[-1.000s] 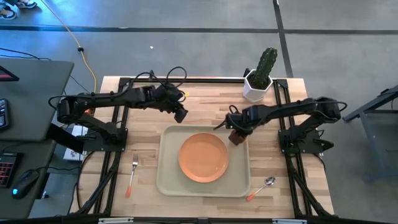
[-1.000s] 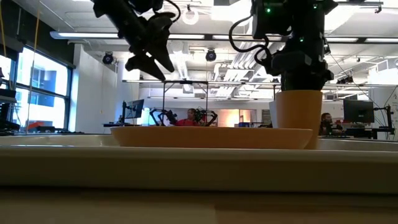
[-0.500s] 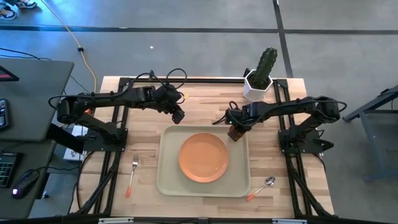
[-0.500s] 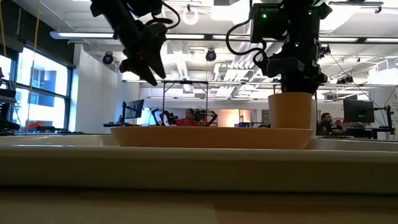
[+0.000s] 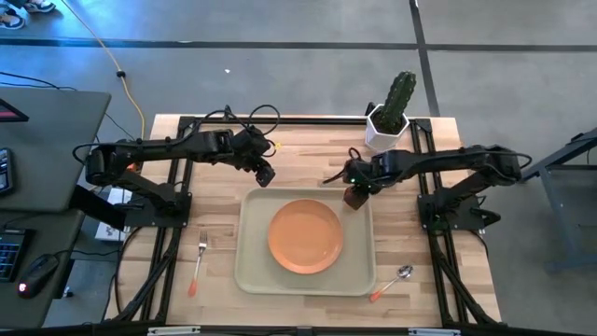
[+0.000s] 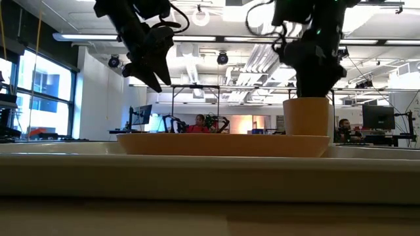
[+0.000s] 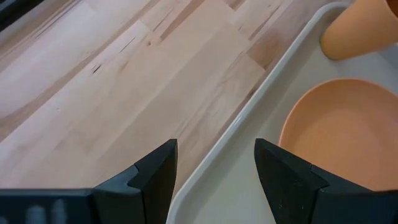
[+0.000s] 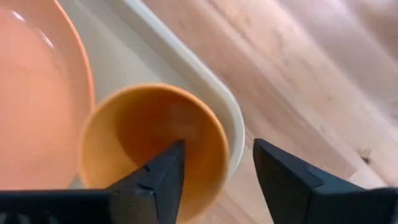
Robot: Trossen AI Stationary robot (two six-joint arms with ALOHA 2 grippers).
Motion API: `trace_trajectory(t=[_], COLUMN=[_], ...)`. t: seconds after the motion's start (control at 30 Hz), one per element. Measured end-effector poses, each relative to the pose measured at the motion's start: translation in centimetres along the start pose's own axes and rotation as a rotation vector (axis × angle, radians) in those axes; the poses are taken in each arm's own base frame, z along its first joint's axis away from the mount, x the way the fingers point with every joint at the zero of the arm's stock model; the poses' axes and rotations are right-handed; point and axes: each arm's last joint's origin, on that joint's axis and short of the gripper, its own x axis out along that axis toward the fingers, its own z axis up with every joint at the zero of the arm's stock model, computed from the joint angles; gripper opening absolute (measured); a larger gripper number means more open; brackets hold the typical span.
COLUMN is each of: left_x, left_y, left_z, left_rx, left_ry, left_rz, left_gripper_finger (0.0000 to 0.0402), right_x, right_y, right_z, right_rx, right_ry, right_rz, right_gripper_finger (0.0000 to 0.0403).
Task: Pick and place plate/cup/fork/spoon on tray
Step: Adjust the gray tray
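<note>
The orange cup (image 5: 354, 197) stands upright in the far right corner of the beige tray (image 5: 252, 273), next to the orange plate (image 5: 305, 234) in the tray's middle. My right gripper (image 8: 217, 168) hovers open just over the cup (image 8: 149, 149). One finger is above its hollow and one is outside its wall, and neither touches it. My left gripper (image 5: 266, 175) hangs open above the bare table by the tray's far left corner. The fork (image 5: 199, 263) lies on the table left of the tray. The spoon (image 5: 392, 282) lies off its near right corner.
A white pot with a cactus (image 5: 387, 126) stands at the table's far edge, just behind my right arm. Bare wood lies left of the tray and along the far side. In the low view the plate (image 6: 223, 144) hides the cup's foot (image 6: 306, 117).
My right gripper has opened and let go of the cup, which now stands by itself in the tray's far right corner. The gripper has drawn slightly up and toward the far edge. My left gripper has shifted a little toward the table's left edge.
</note>
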Motion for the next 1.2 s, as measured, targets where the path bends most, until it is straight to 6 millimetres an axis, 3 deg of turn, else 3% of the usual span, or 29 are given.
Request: trace_trajectory(t=[0.27, 0.5, 0.63, 0.77, 0.87, 1.03, 1.2], left_x=[0.0, -0.4, -0.6, -0.9, -0.7, 0.1, -0.4], left_y=[0.0, -0.1, -0.3, -1.0, -1.7, -3.1, -4.4], left_z=[0.0, -0.1, -0.7, -3.0, -5.0, -8.4, -9.4], left_rx=[-0.021, -0.025, 0.023, 0.095, 0.124, 0.125, 0.093], left_ry=[0.001, -0.008, 0.040, 0.199, 0.263, 0.318, 0.322], left_rz=[0.000, -0.006, 0.009, 0.064, 0.107, 0.108, 0.082], left_gripper_finger=[0.0202, 0.0202, 0.0202, 0.0202, 0.0202, 0.0202, 0.0202], right_x=[-4.7, -6.4, -6.7, -7.3, -6.7, -3.2, -1.1], right_y=[-2.0, -3.4, -3.0, -1.6, -0.3, 0.8, 1.6], right_z=[-1.0, -2.5, -4.6, -7.2, -9.1, -12.8, -16.1], right_rx=[0.146, 0.301, 0.283, 0.262, 0.274, 0.389, 0.598], right_ry=[-0.182, -0.168, -0.055, -0.020, -0.003, 0.085, 0.260], right_rz=[0.065, 0.073, 0.042, 0.065, 0.099, 0.131, 0.171], right_gripper_finger=[0.0195, 0.0195, 0.0195, 0.0195, 0.0195, 0.0195, 0.0195])
